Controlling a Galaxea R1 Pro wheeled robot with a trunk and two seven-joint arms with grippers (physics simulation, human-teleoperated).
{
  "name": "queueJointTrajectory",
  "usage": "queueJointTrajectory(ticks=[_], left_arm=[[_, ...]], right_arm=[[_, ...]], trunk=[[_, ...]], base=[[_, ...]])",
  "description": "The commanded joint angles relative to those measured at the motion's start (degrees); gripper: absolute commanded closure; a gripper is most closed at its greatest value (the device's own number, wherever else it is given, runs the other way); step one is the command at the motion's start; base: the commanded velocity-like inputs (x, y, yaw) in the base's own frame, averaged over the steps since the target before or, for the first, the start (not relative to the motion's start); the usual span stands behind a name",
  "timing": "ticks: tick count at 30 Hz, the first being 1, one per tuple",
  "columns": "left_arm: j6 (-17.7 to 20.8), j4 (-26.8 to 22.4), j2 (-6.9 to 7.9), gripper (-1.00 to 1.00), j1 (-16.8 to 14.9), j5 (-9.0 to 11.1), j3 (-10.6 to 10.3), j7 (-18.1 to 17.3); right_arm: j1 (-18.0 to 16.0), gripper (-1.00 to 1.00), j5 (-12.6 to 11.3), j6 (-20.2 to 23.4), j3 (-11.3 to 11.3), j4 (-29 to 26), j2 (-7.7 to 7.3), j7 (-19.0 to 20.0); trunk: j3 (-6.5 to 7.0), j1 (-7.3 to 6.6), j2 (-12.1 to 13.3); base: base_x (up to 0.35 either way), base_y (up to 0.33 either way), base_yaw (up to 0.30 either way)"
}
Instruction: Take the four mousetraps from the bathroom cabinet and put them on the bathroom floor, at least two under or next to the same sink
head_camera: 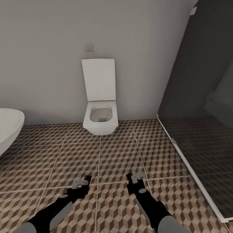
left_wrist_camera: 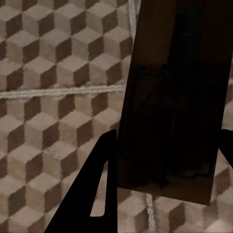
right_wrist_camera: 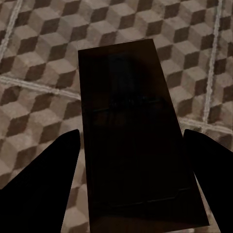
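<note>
Both arms hang low over the bathroom floor (head_camera: 116, 155), which is tiled in a brown and beige cube pattern. My left gripper (head_camera: 81, 182) is shut on a mousetrap (left_wrist_camera: 170, 111), a flat dark-shaded wooden board with wire parts, held between its fingers (left_wrist_camera: 92, 194). A second mousetrap (right_wrist_camera: 136, 136) sits in my right gripper (head_camera: 134, 178), which is shut on it, one finger (right_wrist_camera: 43, 184) on each long edge. Both boards are held above the tiles. The cabinet is out of view. A white rounded basin (head_camera: 8, 129) at the far left may be the bathroom sink.
A white wall-hung toilet (head_camera: 99, 116) with its lid up stands straight ahead against the grey wall. On the right, a dark glass shower screen (head_camera: 194, 97) with a white floor rail (head_camera: 194, 174) runs toward me. Open tiled floor lies between the toilet and my grippers.
</note>
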Motion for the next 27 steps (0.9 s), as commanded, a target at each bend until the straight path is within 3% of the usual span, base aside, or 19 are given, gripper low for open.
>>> queueJointTrajectory(ticks=[1, 27], left_arm=[[0.12, -0.16, 0.09, 1.0, -0.07, 0.3, -0.38, 0.68], [0.12, -0.13, 0.0, 1.0, -0.07, 0.3, -0.38, 0.68]], right_arm=[[-0.02, 1.0, 0.6, 0.51, 0.24, -0.1, -0.02, -0.29], [-0.02, 1.0, 0.6, 0.51, 0.24, -0.1, -0.02, -0.3]], trunk=[[-0.33, 0.22, -0.44], [-7.37, 5.93, -10.87]], base=[[0.0, 0.0, 0.0], [0.0, 0.0, 0.0]])
